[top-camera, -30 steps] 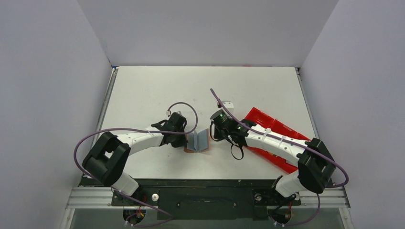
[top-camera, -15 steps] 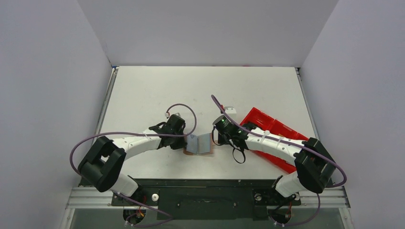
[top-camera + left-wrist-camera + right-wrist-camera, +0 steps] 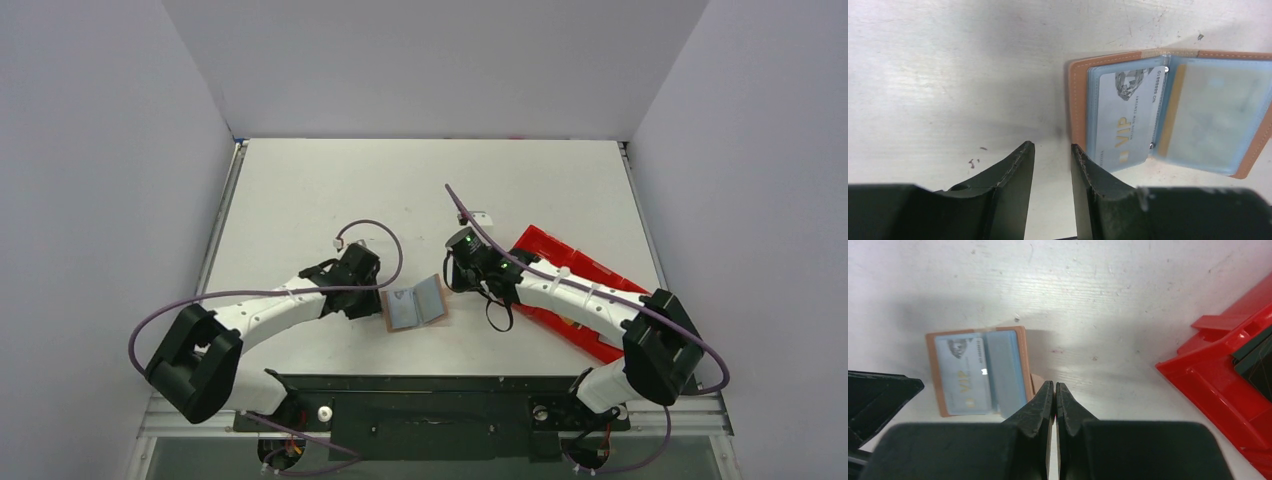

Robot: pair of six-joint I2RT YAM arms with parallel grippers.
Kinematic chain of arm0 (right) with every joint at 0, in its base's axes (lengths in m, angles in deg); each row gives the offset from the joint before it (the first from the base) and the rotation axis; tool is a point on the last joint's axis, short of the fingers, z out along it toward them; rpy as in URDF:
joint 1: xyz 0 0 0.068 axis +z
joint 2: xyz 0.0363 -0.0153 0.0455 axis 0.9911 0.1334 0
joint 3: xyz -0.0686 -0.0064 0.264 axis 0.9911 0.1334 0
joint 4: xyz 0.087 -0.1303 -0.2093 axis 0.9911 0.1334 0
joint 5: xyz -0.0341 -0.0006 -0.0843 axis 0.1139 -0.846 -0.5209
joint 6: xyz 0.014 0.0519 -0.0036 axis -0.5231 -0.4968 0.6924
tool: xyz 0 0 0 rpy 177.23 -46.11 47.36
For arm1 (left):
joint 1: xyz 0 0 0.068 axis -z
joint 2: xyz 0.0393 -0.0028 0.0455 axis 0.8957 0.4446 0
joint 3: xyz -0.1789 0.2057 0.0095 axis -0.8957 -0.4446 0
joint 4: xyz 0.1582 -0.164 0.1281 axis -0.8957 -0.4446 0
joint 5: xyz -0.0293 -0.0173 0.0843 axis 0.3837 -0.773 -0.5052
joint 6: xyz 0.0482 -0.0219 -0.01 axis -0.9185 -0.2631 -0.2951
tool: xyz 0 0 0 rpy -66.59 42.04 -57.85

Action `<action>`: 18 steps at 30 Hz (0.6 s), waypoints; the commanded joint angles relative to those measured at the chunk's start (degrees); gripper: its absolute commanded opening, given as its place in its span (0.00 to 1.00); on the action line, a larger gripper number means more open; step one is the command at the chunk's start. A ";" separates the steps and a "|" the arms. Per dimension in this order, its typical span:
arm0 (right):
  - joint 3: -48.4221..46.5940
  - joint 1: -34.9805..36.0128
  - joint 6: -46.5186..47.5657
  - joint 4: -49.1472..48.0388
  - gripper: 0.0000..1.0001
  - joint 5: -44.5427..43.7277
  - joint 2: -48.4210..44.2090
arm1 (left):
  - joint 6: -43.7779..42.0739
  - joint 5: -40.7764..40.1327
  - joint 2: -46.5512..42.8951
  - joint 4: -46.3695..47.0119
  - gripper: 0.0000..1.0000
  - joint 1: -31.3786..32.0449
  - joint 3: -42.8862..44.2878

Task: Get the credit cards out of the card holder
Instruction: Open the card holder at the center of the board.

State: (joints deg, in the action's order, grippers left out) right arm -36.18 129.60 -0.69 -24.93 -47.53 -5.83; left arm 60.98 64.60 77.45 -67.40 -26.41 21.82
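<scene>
Card holder (image 3: 1168, 112) lying open, left end effector (image 3: 1052, 147) just beside its edge

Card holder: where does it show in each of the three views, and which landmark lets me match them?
Top external: the card holder lies open on the table, just below centre.
Left wrist: upper right, beyond the left tool.
Right wrist: left of centre, just left of the right tool.
Landmark: the VIP card in one blue panel, legible in both wrist views, too small to read from above.
</scene>
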 commanded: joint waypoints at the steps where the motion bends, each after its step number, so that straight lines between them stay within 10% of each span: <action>1: -4.60 0.02 1.11 0.27 0.00 1.72 -3.08 | -1.14 -3.53 -5.51 -4.52 0.31 -0.52 2.33; 18: -9.44 3.87 -1.07 -0.26 0.00 6.84 -0.44 | 2.00 14.78 6.99 19.51 0.16 -0.73 2.29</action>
State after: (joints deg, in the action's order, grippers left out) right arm -43.39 132.74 -0.80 -24.32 -40.91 -6.49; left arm 61.66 75.22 81.32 -56.05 -26.69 22.28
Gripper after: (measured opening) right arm 0.006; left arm 0.183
